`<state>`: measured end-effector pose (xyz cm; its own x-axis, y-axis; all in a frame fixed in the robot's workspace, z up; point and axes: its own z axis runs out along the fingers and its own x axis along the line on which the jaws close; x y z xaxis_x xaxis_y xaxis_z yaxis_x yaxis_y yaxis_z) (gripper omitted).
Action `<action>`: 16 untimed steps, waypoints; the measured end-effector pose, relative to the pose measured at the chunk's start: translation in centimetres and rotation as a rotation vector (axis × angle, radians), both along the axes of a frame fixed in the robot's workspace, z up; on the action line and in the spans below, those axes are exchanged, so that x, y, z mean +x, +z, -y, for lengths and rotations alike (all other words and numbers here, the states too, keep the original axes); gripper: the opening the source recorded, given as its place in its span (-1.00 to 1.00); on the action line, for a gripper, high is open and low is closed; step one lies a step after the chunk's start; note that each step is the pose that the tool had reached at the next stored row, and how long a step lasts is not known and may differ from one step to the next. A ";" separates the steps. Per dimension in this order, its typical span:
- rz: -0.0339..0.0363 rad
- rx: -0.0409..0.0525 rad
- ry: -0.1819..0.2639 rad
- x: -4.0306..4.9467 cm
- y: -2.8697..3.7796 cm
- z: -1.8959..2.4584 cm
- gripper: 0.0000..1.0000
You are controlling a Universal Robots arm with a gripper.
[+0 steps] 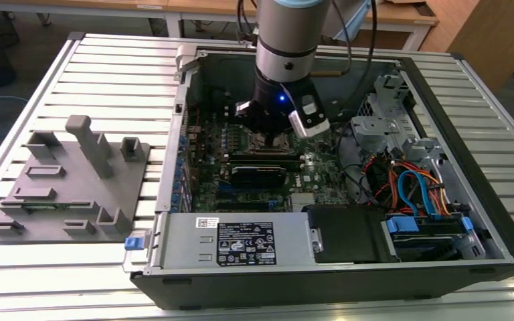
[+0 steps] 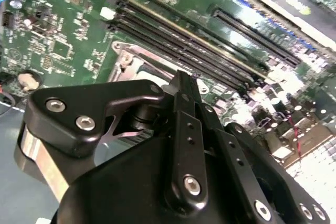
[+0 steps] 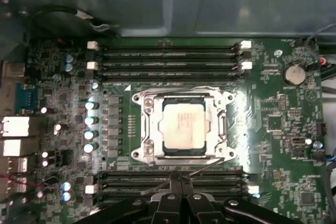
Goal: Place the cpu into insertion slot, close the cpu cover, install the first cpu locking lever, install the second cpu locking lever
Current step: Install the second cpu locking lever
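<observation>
The cpu (image 3: 184,126) lay flat in the slot (image 3: 140,129) with the cover (image 3: 217,124) down over it, and the claw (image 3: 181,179) hung just beside the slot, pinched shut and holding nothing, so the lever step seemed in hand and needed a careful push.

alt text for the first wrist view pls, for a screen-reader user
A cpu with a silvery top sits in the insertion slot on a green motherboard, with the silver cpu cover closed around it. Long black memory slots flank the socket, and the black claw sits near its edge, fingers together.
</observation>
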<state>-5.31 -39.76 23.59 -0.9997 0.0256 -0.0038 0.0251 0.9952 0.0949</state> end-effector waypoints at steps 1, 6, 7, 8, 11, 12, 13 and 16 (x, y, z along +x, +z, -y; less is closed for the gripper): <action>-0.0004 0.0002 0.000 -0.21 -0.05 0.05 -0.79; -0.0048 0.0020 0.000 -1.07 -0.34 0.28 -0.79; -0.0059 0.0025 0.000 -1.15 -0.42 0.32 -0.79; -0.0072 0.0027 0.000 -1.19 -0.50 0.36 -0.79; -0.0109 0.0045 0.000 -1.33 -0.68 0.47 -0.79; -0.0119 0.0055 0.000 -1.37 -0.75 0.50 -0.79; -0.0128 0.0064 0.000 -1.41 -0.82 0.53 -0.79; -0.0153 0.0169 0.000 -1.51 -0.92 0.80 -0.79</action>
